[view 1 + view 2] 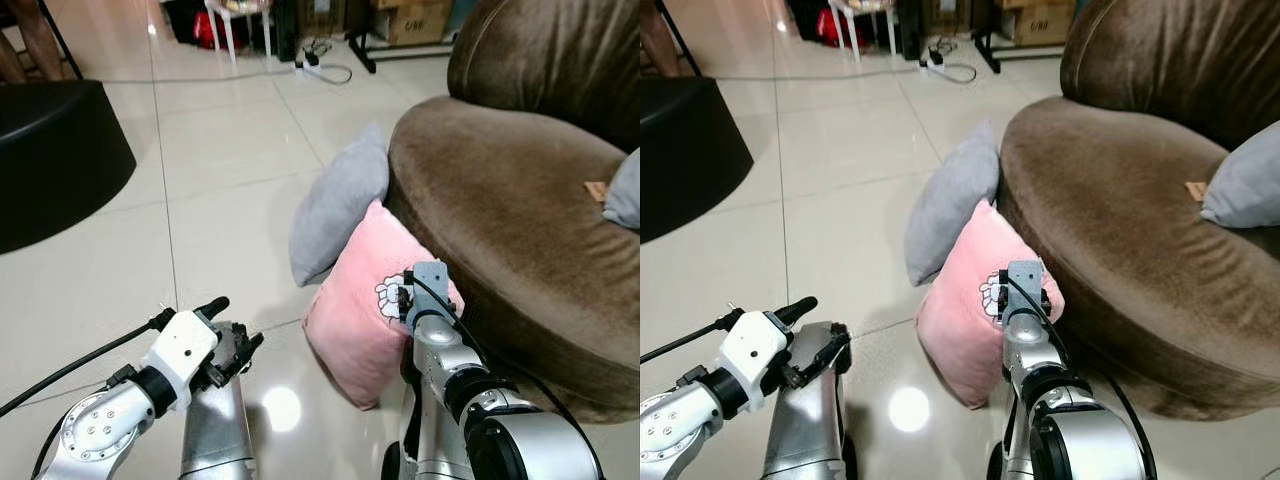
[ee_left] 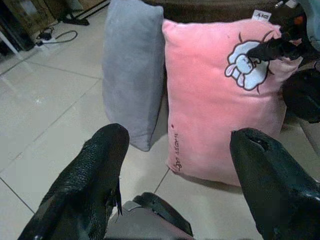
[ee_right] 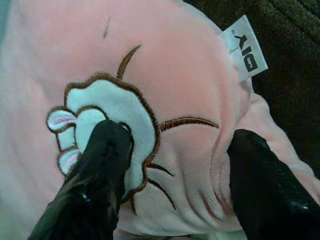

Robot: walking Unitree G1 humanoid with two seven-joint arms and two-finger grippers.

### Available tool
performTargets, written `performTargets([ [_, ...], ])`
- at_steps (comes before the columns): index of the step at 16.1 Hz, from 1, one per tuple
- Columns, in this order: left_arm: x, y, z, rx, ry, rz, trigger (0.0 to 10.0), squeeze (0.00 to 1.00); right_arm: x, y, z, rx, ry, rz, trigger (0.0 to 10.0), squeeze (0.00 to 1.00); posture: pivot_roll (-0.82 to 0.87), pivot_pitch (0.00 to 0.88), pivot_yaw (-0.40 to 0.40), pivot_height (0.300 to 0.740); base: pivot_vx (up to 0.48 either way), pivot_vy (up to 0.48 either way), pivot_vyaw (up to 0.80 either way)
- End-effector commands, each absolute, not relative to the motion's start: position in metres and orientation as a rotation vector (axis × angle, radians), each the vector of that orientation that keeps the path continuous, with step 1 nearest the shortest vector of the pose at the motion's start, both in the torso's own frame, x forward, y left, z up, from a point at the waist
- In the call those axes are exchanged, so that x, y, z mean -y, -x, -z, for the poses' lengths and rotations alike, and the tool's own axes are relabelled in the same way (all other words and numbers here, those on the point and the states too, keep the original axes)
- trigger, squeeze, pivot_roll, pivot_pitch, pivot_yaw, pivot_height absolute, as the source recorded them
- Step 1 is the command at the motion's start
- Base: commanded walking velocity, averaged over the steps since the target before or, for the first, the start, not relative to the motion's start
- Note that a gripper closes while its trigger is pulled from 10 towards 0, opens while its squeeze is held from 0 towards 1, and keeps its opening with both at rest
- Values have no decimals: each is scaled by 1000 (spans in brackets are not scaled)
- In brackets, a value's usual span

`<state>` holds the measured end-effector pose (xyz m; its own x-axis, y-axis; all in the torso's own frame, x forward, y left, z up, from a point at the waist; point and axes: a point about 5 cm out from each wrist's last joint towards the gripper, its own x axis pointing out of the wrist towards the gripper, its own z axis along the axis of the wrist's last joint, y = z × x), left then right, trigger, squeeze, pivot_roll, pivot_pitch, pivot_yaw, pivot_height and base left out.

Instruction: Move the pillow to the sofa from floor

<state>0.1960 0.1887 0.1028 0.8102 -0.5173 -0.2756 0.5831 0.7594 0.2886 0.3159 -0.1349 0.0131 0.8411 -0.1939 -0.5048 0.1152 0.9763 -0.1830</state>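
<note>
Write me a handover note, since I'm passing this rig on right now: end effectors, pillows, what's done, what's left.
Right end effector: open, fingers pressed against the pink pillow at its rabbit patch, not closed on it.
Left end effector: open, held low over the floor, aimed at the pink pillow, apart from it.
Pink pillow stands on the floor, leaning on the brown sofa; a grey pillow leans behind it. Another grey pillow lies on the seat.
Done: approach. Left: grip, lift, place on sofa.

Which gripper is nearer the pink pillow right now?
Right. The right gripper is at the pink pillow, fingers open and pressed into its upper corner by the rabbit patch. The left gripper is open, apart from it over the floor.
</note>
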Motion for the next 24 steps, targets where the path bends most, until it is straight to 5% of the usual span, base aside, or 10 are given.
performTargets([
  [1, -189, -195, -106, -187, -384, 618, 10000, 0, 136, -314, -11, -567, 212, 162, 0, 0, 190, 116, -3, 400, 0, 0, 0],
  [19, -188, -196, -104, -214, -392, 653, 10000, 0, 128, -313, -8, -585, 190, 129, 0, 0, 192, 78, -12, 400, 0, 0, 0],
  [24, -192, -206, -103, -166, -370, 541, 10000, 0, 100, -318, -19, -474, 24, -111, 0, 0, 155, 0, -48, 400, 0, 0, 0],
])
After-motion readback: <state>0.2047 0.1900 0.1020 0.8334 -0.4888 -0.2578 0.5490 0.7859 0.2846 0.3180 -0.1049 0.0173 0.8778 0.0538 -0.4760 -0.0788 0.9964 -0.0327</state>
